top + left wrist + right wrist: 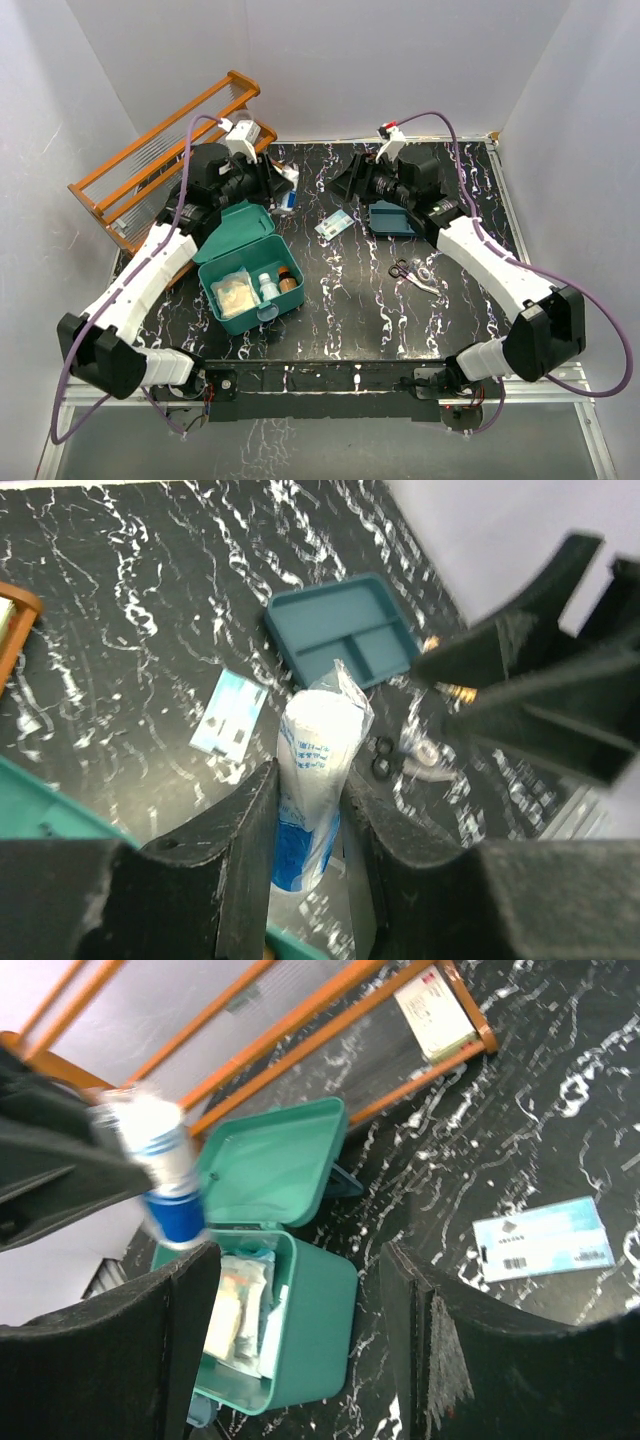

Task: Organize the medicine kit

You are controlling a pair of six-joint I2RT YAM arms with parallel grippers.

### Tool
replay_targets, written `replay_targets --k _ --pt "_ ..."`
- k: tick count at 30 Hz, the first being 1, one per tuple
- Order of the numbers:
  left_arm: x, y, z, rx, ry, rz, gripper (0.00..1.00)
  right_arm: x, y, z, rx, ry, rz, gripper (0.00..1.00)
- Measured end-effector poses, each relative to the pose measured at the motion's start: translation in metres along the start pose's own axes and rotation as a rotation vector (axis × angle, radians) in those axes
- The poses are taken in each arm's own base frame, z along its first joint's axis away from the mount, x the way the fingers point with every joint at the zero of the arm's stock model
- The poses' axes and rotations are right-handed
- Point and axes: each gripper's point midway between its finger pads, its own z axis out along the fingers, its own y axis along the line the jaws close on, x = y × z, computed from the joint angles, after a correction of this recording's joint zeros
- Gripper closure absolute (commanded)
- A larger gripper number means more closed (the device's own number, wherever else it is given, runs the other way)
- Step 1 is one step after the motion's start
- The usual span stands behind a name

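Top view: we find the kit (238, 232) open on the desk (360, 300), just nearward of the left end effector (287, 193); left arm nearer. Left wrist: it pinches a pack (315, 760), lengthwise along its fingers (240, 845). Right wrist: right end effector (300, 1255) spread.

the left hand (283, 188) hung over the far part of the bench (340, 320), a white and blue packet (289, 200) at its tip. just nearer the bases than that hand stood the medicine kit (237, 232), lid raised, with a pale pouch (235, 293), a small white bottle (268, 287) and a brown bottle (288, 282) inside. the right hand (343, 184) faced the left one, apart from it. a pale card (335, 225) lay near both hands; a flat teal tray (392, 220) lay beside the right hand, and scissors (410, 270) lay further back along its arm. an orange rack (160, 150) stood behind the left hand.
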Motion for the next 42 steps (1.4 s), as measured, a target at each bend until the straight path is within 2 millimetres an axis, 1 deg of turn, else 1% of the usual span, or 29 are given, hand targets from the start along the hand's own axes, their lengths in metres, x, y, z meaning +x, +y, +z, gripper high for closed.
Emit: replay_targets --k 1,3,6,11,13,17,19,22,26,28,33,37,42 --pt "0.003 -0.001 -0.010 -0.001 0.029 0.063 0.71 0.002 -0.004 -0.001 0.016 0.001 0.001 0.38" --pt "0.007 -0.002 -0.022 0.000 0.063 0.146 0.72 0.008 -0.012 0.000 0.050 0.013 0.008 0.39" --pt "0.017 0.003 -0.036 -0.010 0.116 0.258 0.72 0.020 -0.028 0.002 0.113 0.044 0.029 0.40" --pt "0.038 0.020 -0.046 -0.035 0.207 0.383 0.72 0.032 -0.051 0.004 0.217 0.071 0.056 0.41" --pt "0.053 0.030 -0.050 -0.047 0.251 0.435 0.72 0.036 -0.060 0.003 0.264 0.075 0.070 0.41" --pt "0.081 0.047 -0.057 -0.067 0.342 0.515 0.73 0.037 -0.072 0.003 0.324 0.066 0.080 0.41" --pt "0.091 0.052 -0.058 -0.067 0.377 0.557 0.73 0.037 -0.077 0.002 0.351 0.059 0.086 0.41" --pt "0.101 0.060 -0.059 -0.069 0.410 0.611 0.74 0.039 -0.083 0.004 0.383 0.060 0.102 0.41" --pt "0.113 0.072 -0.056 -0.070 0.463 0.667 0.74 0.046 -0.096 0.014 0.423 0.093 0.115 0.41" --pt "0.123 0.079 -0.052 -0.071 0.501 0.682 0.74 0.052 -0.102 0.018 0.441 0.117 0.119 0.41" --pt "0.148 0.096 -0.045 -0.065 0.597 0.700 0.75 0.077 -0.119 0.022 0.491 0.195 0.138 0.41" --pt "0.165 0.100 -0.045 -0.048 0.643 0.713 0.76 0.092 -0.130 0.027 0.517 0.243 0.151 0.41" --pt "0.183 0.107 -0.045 -0.036 0.677 0.739 0.76 0.097 -0.139 0.039 0.536 0.278 0.159 0.41"
